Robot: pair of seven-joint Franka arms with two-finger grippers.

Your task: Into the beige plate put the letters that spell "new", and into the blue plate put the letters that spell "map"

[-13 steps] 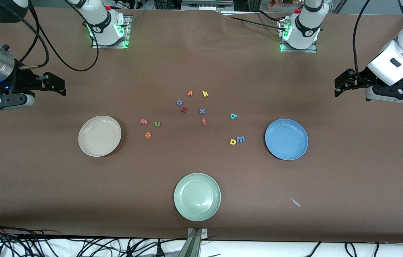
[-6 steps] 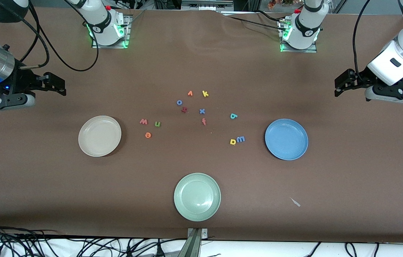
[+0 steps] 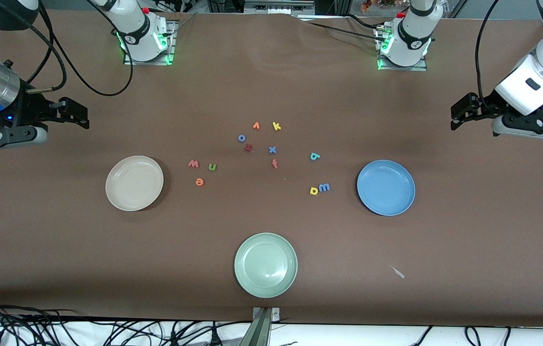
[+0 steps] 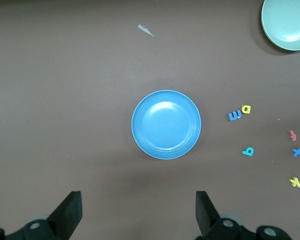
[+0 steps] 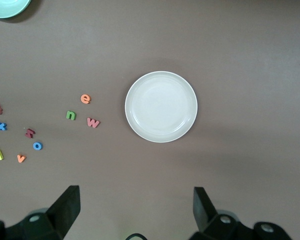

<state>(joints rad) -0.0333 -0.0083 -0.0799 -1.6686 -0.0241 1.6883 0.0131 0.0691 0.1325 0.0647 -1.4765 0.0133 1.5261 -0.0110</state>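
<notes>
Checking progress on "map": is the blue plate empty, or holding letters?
Empty. The blue plate shows only its bare inside; the blue m lies on the table beside it.

Likely robotics lab, bolted arm bases (image 3: pixel 145 41), loose cables (image 3: pixel 59 331)

A pale green plate (image 3: pixel 265 265) sits on the brown desk (image 3: pixel 59 250), well away from either pincer. Midway between the pincers lie stray letters: yellow k (image 3: pixel 276 126), blue o (image 3: pixel 241 138), blue x (image 3: pixel 272 150), red-orange f (image 3: pixel 274 164), orange v (image 3: pixel 256 126).
</notes>
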